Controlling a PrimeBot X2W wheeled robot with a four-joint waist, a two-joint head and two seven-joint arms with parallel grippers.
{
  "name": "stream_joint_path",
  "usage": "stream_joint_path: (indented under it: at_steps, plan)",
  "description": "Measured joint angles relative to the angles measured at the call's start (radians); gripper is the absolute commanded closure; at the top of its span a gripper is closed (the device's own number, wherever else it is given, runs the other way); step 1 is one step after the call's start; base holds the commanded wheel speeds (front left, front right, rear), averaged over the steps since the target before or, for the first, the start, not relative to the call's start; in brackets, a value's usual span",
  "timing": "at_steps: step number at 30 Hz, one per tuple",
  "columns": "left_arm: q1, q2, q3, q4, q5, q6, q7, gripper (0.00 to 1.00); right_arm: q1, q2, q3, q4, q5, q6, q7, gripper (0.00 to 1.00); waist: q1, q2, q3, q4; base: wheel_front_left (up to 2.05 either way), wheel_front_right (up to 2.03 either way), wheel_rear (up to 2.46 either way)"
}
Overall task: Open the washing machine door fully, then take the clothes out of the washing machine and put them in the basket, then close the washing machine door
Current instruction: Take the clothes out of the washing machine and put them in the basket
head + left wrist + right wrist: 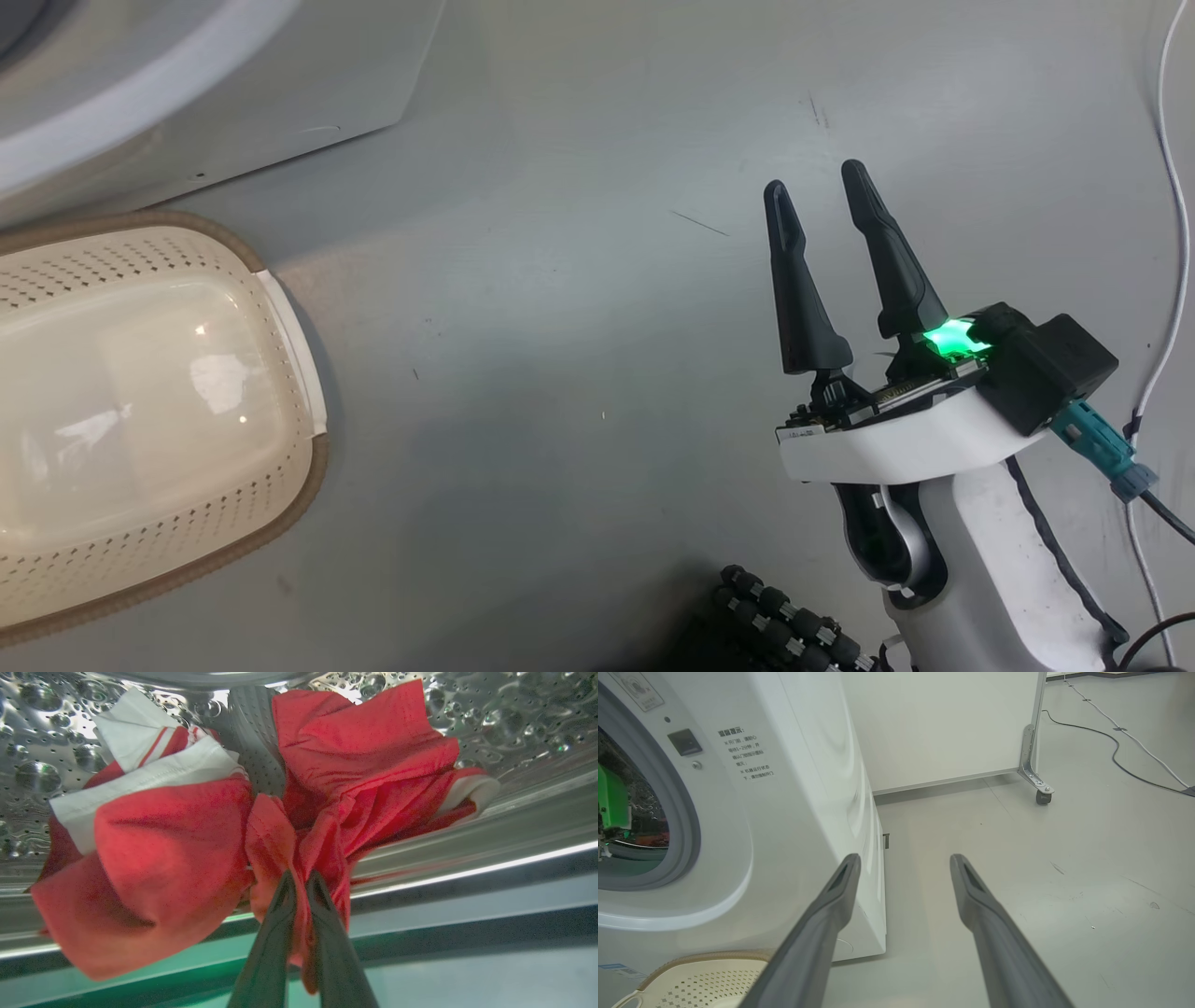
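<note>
Interior of the washing machine point(794, 812), seen from the left wrist: the clothes point(177, 849), red with white bands, are shown bunched against the perforated steel drum point(42, 770), just inside its lower lip. The left gripper point(301, 877) is closed on a fold at the middle of the bundle, with red cloth pinched between its two dark fingers point(271, 952). From the right wrist, the white cabinet is viewed obliquely, with its grey-rimmed round opening at the left edge and printed lettering beside it; a green glow point(612, 798) is visible within the opening. The right gripper point(815, 184) is held over the grey floor point(560, 280), well apart from the machine, with its fingers spread and nothing between them. The basket point(233, 523) is set on the floor just in front of the machine's base, its glossy bottom exposed. A white cable point(1172, 187) is seen along the floor to the right, and a white panel on a castor point(1043, 797) stands behind the machine.
</note>
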Motion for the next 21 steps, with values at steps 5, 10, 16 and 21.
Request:
stream_joint_path:
  at_steps: [5,10,16,21]
  plan:
    - [-0.007,-0.004,-0.001,0.001,0.000,0.006,-0.030,1.00,-0.002,0.000,-0.008,0.002,-0.002,-0.008,0.000,0.00,0.0000,0.0000,-0.002,0.006,0.00,0.00,0.00]
    - [-0.007,-0.012,-0.005,-0.008,0.006,0.003,-0.067,1.00,-0.004,0.000,-0.019,0.007,-0.010,-0.008,0.000,0.00,0.0000,0.0000,-0.009,0.018,0.00,0.00,0.00]
    - [0.005,-0.043,-0.012,-0.028,0.006,-0.014,-0.132,1.00,-0.015,0.000,-0.025,0.010,-0.024,-0.008,0.000,0.00,0.0000,0.0000,-0.022,0.034,0.00,0.00,0.00]
    - [0.039,-0.064,-0.017,-0.053,0.006,-0.020,-0.197,1.00,-0.017,-0.001,-0.030,0.014,-0.039,-0.007,0.000,0.00,0.0000,0.0000,-0.035,0.051,0.00,0.00,0.00]
